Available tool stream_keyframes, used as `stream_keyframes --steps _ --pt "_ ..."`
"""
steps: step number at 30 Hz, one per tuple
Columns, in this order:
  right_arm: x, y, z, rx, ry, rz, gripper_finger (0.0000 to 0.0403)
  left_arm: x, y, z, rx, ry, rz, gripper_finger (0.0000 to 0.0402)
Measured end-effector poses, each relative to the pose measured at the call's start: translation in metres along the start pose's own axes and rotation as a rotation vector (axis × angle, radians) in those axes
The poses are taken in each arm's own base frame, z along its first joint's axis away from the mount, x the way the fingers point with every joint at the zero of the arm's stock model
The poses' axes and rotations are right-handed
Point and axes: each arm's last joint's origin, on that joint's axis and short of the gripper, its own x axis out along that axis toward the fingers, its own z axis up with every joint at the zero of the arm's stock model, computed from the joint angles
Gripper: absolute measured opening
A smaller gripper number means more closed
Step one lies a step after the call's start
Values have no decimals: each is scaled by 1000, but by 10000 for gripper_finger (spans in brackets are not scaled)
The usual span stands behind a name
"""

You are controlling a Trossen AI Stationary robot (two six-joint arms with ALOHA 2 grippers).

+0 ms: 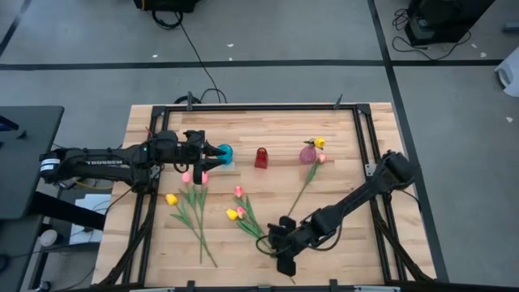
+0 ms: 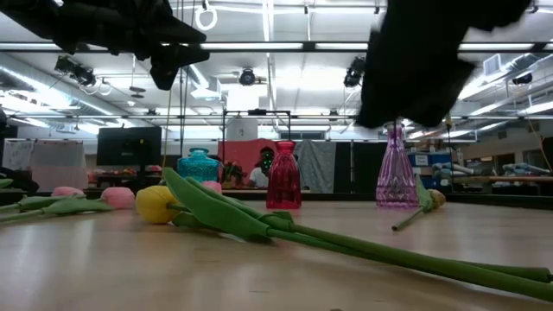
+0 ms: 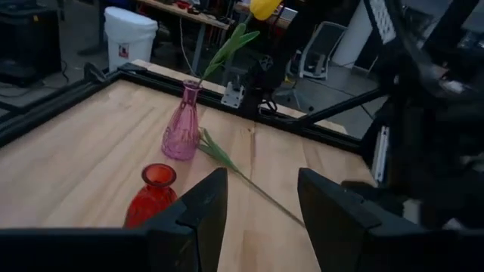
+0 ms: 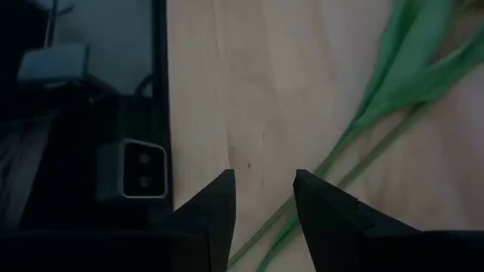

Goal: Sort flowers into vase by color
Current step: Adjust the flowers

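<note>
Several tulips lie flat on the wooden table: pink heads [image 1: 195, 176] and a yellow one [image 1: 171, 199] on the left, and a pink and yellow group [image 1: 237, 212] in the middle. One yellow tulip [image 1: 319, 143] stands in the pink vase [image 1: 309, 154]. A pink tulip [image 1: 322, 158] lies with its head beside that vase. My left gripper [image 1: 217, 152] hovers open and empty over the teal vase [image 1: 225, 152], above it in the low view [image 2: 168, 65]. My right gripper [image 1: 280, 247] is open, low over the middle group's stem ends [image 4: 333, 162].
A red vase [image 1: 261, 157] stands between the teal and pink vases. A black metal frame [image 1: 243, 108] runs along the table's edges, and its near rail [image 4: 140, 174] is close to my right gripper. Bare wood lies to the right of the pink vase.
</note>
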Motion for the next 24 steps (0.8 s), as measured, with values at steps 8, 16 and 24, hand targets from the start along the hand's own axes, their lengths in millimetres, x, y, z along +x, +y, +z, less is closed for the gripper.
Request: stream_keyframes --steps 8,16,24 --pt "30 -2 -8 -11 -20 35 148 0 -1 2 -2 -16 -8 168" --pt "48 -7 -15 -15 3 39 148 0 -1 2 2 -18 -10 168" --pt "41 -26 -16 83 58 -163 148 0 0 2 29 -21 1 168"
